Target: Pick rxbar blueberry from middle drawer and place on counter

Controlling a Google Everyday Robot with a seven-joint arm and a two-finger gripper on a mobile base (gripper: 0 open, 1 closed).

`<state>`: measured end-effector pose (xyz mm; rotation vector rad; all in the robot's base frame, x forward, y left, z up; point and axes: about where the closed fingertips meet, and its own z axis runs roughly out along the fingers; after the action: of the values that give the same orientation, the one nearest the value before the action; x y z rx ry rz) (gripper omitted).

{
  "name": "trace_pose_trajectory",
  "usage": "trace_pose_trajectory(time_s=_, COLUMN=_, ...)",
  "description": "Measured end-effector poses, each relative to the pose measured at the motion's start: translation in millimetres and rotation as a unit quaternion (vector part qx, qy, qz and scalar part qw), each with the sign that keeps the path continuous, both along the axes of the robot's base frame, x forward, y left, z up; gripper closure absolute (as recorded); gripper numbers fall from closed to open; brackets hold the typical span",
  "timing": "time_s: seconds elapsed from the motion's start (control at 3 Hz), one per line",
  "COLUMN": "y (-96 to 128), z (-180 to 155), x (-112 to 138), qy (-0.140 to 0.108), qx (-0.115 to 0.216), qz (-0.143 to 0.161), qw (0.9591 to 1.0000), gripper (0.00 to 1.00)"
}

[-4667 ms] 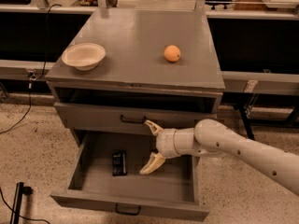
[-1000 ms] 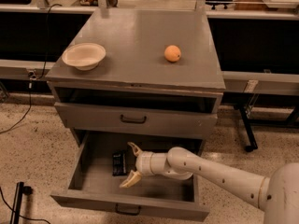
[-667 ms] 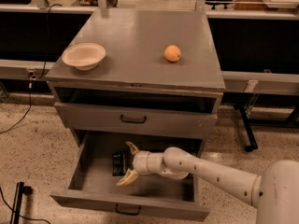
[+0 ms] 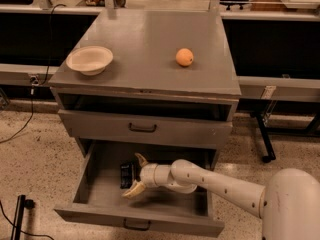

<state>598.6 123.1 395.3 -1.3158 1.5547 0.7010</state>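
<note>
In the camera view, the arm reached into the open drawer (image 4: 165, 218) from the right, and the end effector (image 4: 131, 175) sat low over the drawer floor with its fingers spread apart, holding nothing. The bar (image 4: 126, 176) lay flat on that floor, left of centre, at the fingertips and seemingly between them, one finger behind it and one in front; contact could not be judged. The step in hand looked like the grasp. It would go best by keeping the fingers centred on the bar and level with the floor, then closing squarely so the thin wrapper does not skid away. A bowl (image 4: 90, 59) and an orange (image 4: 184, 57) sat on the worktop (image 4: 145, 39) above.
</note>
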Motion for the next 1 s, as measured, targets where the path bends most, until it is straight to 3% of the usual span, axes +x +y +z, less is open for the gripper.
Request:
trace_pose_trajectory(time_s=0.67, y=2, z=-21, x=10, qy=0.031, qx=0.008, qz=-0.021, qw=0.9992, gripper=0.00)
trace_pose_trajectory(time_s=1.0, y=6, z=-28, x=14, qy=0.038, qx=0.008, qz=-0.022, qw=0.9990, gripper=0.17)
